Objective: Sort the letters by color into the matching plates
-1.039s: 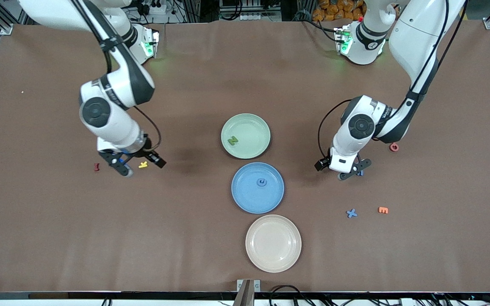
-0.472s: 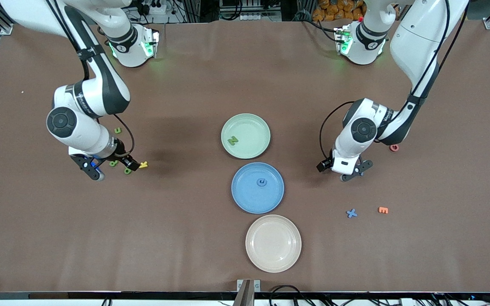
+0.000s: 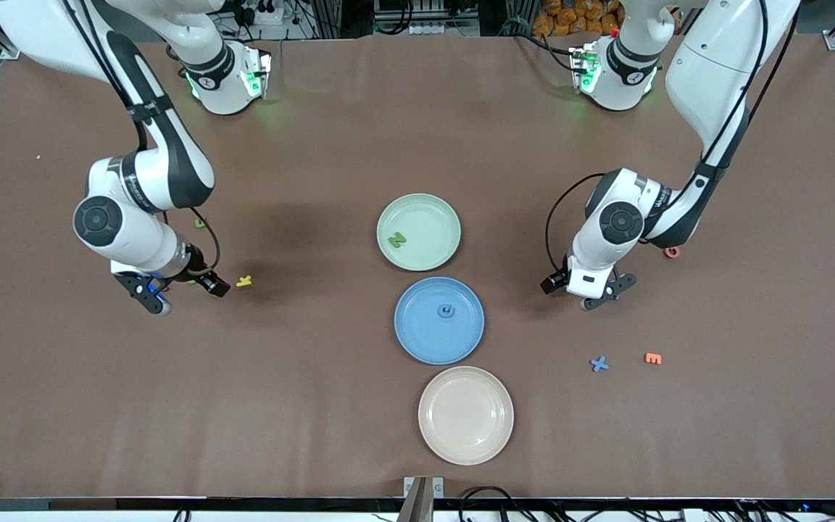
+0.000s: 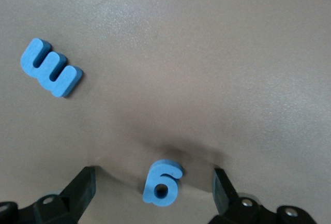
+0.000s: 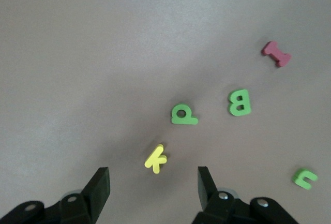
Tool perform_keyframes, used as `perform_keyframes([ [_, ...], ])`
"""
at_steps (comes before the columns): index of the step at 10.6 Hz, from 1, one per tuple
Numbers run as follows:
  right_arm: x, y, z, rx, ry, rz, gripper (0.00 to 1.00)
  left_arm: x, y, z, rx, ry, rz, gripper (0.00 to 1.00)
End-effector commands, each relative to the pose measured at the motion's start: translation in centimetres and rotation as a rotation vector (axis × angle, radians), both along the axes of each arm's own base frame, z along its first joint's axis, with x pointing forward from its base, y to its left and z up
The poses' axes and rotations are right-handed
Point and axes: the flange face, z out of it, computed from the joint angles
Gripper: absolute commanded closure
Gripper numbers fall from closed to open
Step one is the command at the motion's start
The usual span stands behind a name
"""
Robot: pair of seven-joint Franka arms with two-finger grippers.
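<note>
My left gripper (image 4: 152,190) hangs low with jaws wide apart, empty, straddling a blue letter (image 4: 162,181); the front view hides that letter under the arm. My right gripper (image 5: 153,185) is partly spread and empty above the brown table (image 3: 316,406), just short of a yellow letter (image 5: 155,158), with green letters (image 5: 239,102) near it. I see the green plate (image 3: 438,250) and blue plate (image 3: 417,341) each holding one letter, too small to read.
</note>
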Motion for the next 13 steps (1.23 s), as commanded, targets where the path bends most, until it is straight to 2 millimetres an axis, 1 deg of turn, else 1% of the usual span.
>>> perform_keyframes([
  [1,0.5,-1.3,-3.0,0.017,-0.019,0.093,0.23,0.0,-0.4,0.1,0.002,-0.015,-0.013,0.0],
  [2,0.6,-1.9,-3.5,0.017,-0.017,0.107,0.23,-0.1,-0.5,0.0,0.003,-0.014,-0.017,0.0],
  [3,0.5,-1.8,-3.7,0.017,-0.014,0.11,0.24,-0.1,-0.6,0.0,0.003,-0.014,-0.018,0.0],
  [4,0.5,-1.8,-4.2,0.017,-0.011,0.11,0.25,-0.1,-0.6,0.0,0.003,-0.014,-0.02,0.31],
  [5,0.5,-2.0,-4.5,0.015,-0.015,0.108,0.25,-0.2,-0.7,0.1,0.004,-0.014,-0.021,0.99],
  [6,0.2,-1.9,-5.0,0.015,-0.012,0.109,0.27,-0.1,-0.7,0.2,0.004,-0.015,-0.023,1.0],
  [7,-0.1,-2.3,-5.4,0.013,-0.006,0.104,0.28,-0.1,-0.7,0.2,0.004,-0.015,-0.023,1.0],
  [10,-1.6,-2.2,-7.5,0.015,-0.039,0.107,0.28,-0.1,-0.8,0.3,0.003,-0.018,-0.024,1.0],
  [13,-1.8,-2.8,-8.4,0.001,-0.027,0.115,0.28,0.1,-1.4,1.0,-0.003,-0.033,-0.034,1.0],
])
